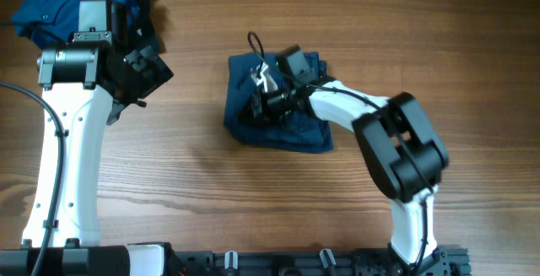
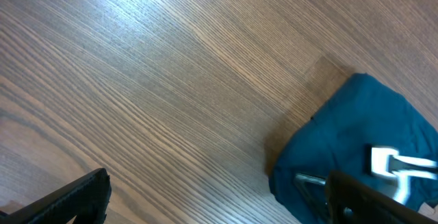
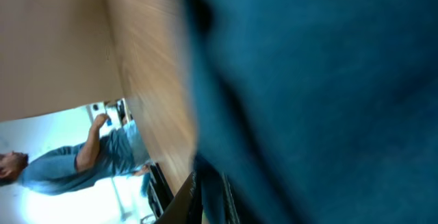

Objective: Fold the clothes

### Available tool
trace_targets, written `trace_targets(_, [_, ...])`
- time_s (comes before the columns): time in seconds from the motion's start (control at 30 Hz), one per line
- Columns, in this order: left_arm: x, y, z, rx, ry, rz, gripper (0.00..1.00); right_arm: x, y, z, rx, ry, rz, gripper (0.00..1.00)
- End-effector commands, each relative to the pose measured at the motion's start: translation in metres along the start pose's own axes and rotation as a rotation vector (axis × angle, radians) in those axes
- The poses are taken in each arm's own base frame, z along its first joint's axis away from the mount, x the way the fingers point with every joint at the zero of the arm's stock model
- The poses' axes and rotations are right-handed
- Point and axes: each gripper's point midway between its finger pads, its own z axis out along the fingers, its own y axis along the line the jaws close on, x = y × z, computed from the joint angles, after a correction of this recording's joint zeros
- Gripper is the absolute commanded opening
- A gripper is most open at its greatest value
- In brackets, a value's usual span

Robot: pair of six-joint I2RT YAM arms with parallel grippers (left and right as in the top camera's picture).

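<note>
R tool sits on top of the navy piece, jaws all but closed. R wrist view is filled w/ blurred blue cloth, so can't tell if a fold is pinched or just pressed down. L tool is wide open, holding nothing, hovering over bare surface near the far-left corner.

Navy piece lies mid-surface as a compact, roughly square bundle – no clear long axis. It's directly under the R tool and well apart from the L tool, off toward the R arm's side. Brighter blue shirt is bunched in the far-left corner, just beside the L arm and partly under it.

Judgement: the navy fold looks nearly done. Shirt is likely next, and the L arm is much the nearer of the 2 – R would have to cross the whole surface.
</note>
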Motion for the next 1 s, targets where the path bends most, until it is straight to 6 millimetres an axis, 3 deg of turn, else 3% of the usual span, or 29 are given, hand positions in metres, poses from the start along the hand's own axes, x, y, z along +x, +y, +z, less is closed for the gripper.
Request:
trace_targets(0.0, [-0.002, 0.003, 0.002, -0.019, -0.005, -0.005, 1.00, 0.017, -0.015, 0.010, -0.031, 0.078, 0.050, 0.08])
trace_targets(0.17, [-0.002, 0.003, 0.002, -0.019, -0.005, -0.005, 1.00, 0.011, 0.008, -0.005, -0.025, 0.035, 0.046, 0.06])
trace_targets(0.27, [-0.002, 0.003, 0.002, -0.019, -0.005, -0.005, 1.00, 0.008, 0.035, -0.027, 0.008, -0.023, -0.004, 0.06])
trace_targets(0.4, [-0.004, 0.002, 0.002, -0.014, -0.011, -0.006, 1.00, 0.018, 0.088, -0.065, -0.004, -0.080, -0.124, 0.07])
trace_targets(0.47, [-0.004, 0.002, 0.002, -0.013, -0.012, -0.007, 1.00, 0.023, 0.093, -0.077, 0.038, -0.106, -0.127, 0.10])
trace_targets(0.6, [-0.003, 0.003, 0.002, -0.017, -0.008, -0.006, 1.00, 0.041, 0.077, -0.084, 0.115, -0.063, -0.097, 0.12])
trace_targets(0.8, [-0.001, 0.004, 0.002, -0.022, -0.001, -0.005, 1.00, 0.053, 0.021, -0.077, 0.154, -0.061, -0.020, 0.15])
trace_targets(0.97, [0.000, 0.004, 0.002, -0.021, 0.004, -0.005, 1.00, 0.051, -0.033, -0.091, 0.144, -0.158, 0.038, 0.19])
